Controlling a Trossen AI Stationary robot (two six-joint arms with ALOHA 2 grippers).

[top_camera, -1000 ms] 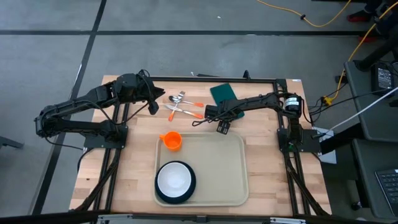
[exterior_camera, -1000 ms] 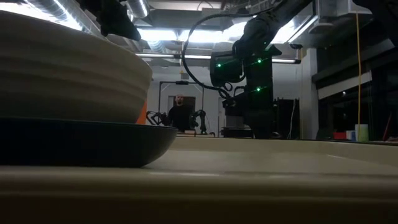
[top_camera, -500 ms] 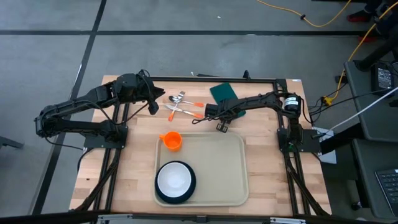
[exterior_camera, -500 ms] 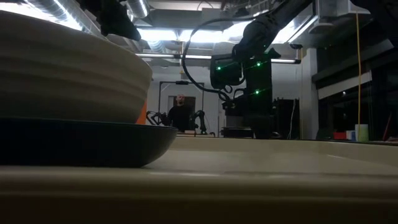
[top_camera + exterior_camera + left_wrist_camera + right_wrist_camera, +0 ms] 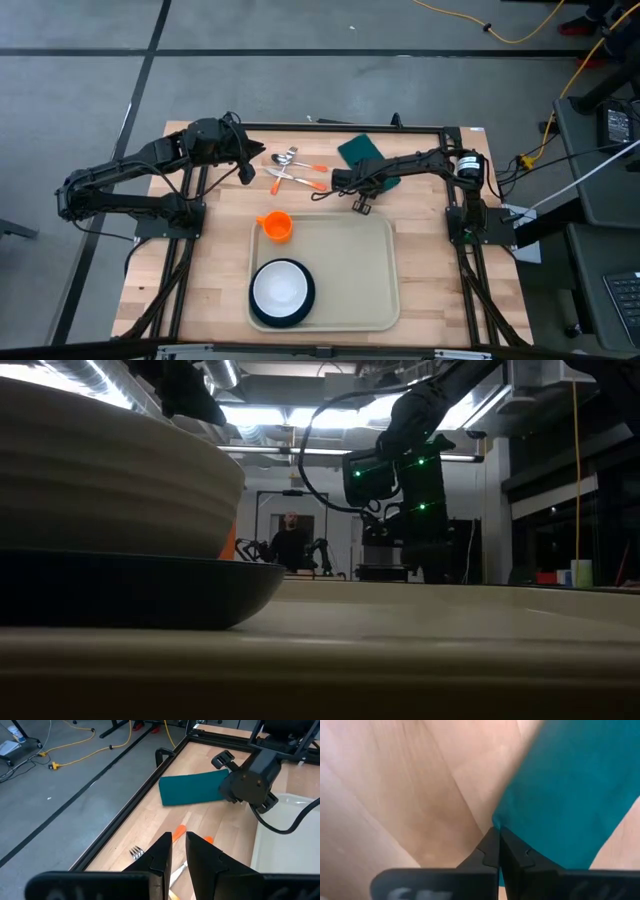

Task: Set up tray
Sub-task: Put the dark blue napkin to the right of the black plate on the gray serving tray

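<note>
The beige tray point(image 5: 372, 285) lies at the table's near middle. It bears a white bowl point(image 5: 282, 287) on a dark plate point(image 5: 257, 314) and an orange cup point(image 5: 276, 226). A dark green napkin point(image 5: 362, 150) lies flat on the wood beyond the tray. My right gripper point(image 5: 345, 180) reaches in from the right, points down and is shut at the napkin's near left corner. My left gripper point(image 5: 247, 172) hovers at the far left above orange-handled cutlery point(image 5: 295, 170), its fingers point(image 5: 162, 851) a narrow gap apart with nothing between them. My right gripper point(image 5: 496, 831) pinches the napkin's corner point(image 5: 501, 822) between its two fingertips, coming from above and pointing down. One layer or several, I cannot tell. The rest of the napkin point(image 5: 570, 785) lies flat on the table.
A fork point(image 5: 136, 852) and orange-handled cutlery lie on the wood between the two grippers. The black frame rail point(image 5: 330, 127) runs along the table's far edge. Bare wood lies right of the tray. A person point(image 5: 289, 540) stands in the room far behind the table.
My right gripper has shifted a little toward the table's right and far side, toward the napkin's corner. The napkin, the tray and the dishes have stayed where they were.
</note>
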